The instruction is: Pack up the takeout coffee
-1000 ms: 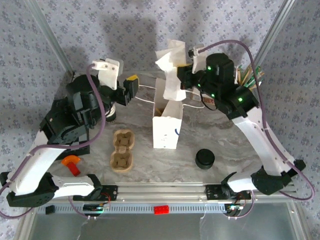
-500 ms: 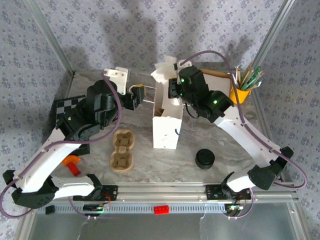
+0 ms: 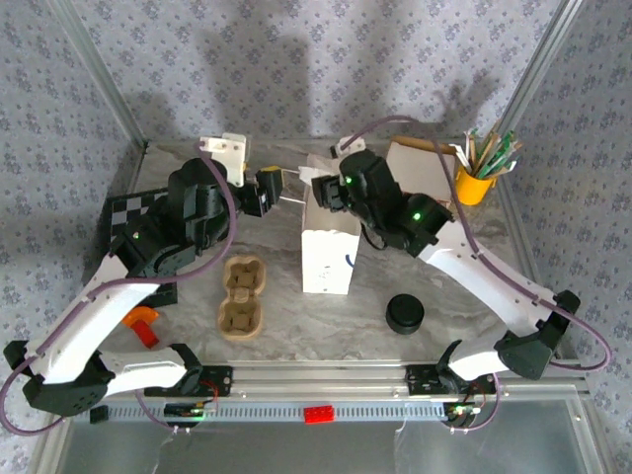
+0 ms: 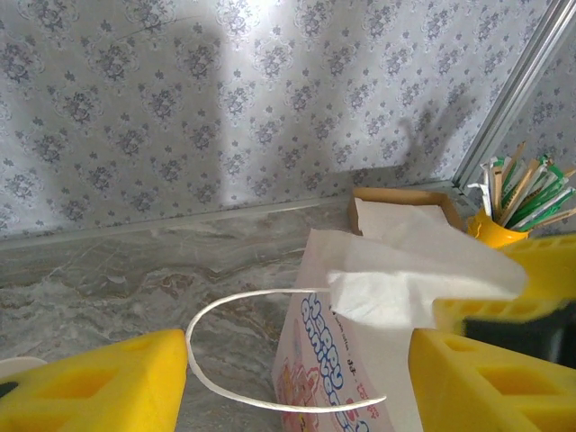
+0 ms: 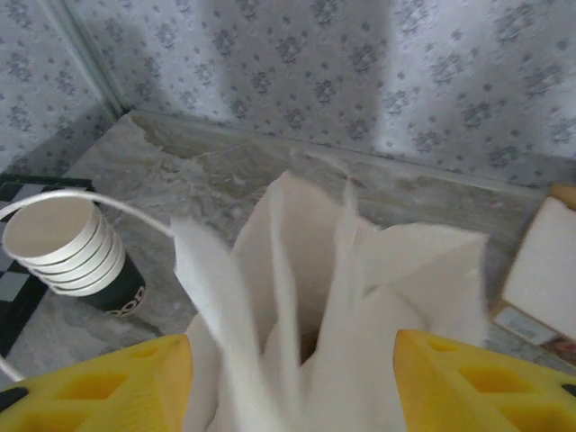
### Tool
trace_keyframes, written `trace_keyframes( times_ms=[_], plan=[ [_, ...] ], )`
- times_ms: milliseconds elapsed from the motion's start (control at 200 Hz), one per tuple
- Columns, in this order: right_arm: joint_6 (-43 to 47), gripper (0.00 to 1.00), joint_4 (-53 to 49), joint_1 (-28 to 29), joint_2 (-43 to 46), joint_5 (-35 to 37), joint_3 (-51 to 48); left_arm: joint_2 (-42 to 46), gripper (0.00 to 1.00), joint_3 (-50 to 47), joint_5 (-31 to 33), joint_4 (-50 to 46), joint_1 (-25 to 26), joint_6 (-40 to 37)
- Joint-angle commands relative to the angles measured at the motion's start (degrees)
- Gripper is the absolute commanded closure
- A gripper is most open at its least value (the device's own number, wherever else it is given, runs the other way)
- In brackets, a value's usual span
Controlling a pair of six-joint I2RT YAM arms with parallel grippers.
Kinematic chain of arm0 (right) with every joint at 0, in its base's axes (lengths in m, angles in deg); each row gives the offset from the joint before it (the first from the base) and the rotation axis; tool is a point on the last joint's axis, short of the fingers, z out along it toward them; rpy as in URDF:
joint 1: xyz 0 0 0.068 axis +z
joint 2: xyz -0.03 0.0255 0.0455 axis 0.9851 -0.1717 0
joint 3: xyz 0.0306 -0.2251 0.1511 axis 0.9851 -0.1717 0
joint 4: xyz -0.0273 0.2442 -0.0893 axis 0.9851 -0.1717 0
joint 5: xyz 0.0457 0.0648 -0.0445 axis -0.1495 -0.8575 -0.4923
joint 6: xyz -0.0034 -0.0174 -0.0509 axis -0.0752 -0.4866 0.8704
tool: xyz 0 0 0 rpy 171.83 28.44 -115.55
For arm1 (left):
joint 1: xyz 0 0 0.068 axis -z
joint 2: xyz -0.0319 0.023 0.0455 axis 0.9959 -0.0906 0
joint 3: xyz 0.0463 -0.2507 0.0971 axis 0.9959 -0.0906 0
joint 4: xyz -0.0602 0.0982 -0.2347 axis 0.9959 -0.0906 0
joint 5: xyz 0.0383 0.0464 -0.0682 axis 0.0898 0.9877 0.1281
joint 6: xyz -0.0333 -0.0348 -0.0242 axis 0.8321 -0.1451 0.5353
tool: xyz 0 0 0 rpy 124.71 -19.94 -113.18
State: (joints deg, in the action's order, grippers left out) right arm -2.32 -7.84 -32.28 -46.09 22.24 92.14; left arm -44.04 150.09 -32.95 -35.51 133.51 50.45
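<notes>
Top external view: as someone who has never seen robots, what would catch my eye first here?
A tall white paper bag stands mid-table, with the left pincer and right pincer both open at its crumpled top. Nearer the robot lie a black lid to the bag's right and a brown pulp carrier to its left.

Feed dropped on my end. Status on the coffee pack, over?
Left gripper open by bag handle. Right gripper open over paper bag. Paper cup, black lid not yet bagged.

bag (image 3: 329,255) blocks centre (upright) | carrier (image 3: 241,296) left, lid (image 3: 404,313) right | table (image 3: 326,331) between free
</notes>
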Motion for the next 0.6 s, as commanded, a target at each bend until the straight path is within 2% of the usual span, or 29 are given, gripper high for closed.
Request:
trace_keyframes(
  times_ms=[0,30,105,170,240,280,415,595],
  plan=[
    [0.9,0.39,-10.7,-1.3,-4.6,-0.3,8.3,1.6,0.34,0.1,-1.1,2.4,-0.7,0.7],
    [1.5,0.41,-12.4,-1.5,-6.0,-1.1,10.3,1.6,0.34,0.1,-1.2,2.5,-0.8,0.7],
    [3.3,0.52,-15.8,-2.5,-9.5,-4.2,14.6,1.4,0.34,0.2,-1.6,2.5,-1.3,0.9],
    [2.6,0.63,-20.3,-3.4,-12.0,-3.9,17.5,1.4,0.34,0.2,-2.0,2.2,-1.5,1.1],
    [0.8,0.77,-23.2,-4.0,-13.0,-3.9,17.8,1.5,0.34,0.1,-2.3,2.1,-1.7,1.2],
    [0.2,0.81,-23.0,-4.0,-12.6,-4.8,16.4,1.6,0.34,-0.2,-2.3,2.0,-1.9,1.2],
    [-0.1,0.84,-22.2,-4.1,-12.1,-8.5,13.0,1.4,0.33,-0.9,-3.1,2.4,-2.7,1.7],
    [0.5,0.78,-22.4,-4.0,-11.1,-9.6,21.1,0.6,0.33,-0.5,-4.5,2.6,-3.5,2.0]
  ],
)
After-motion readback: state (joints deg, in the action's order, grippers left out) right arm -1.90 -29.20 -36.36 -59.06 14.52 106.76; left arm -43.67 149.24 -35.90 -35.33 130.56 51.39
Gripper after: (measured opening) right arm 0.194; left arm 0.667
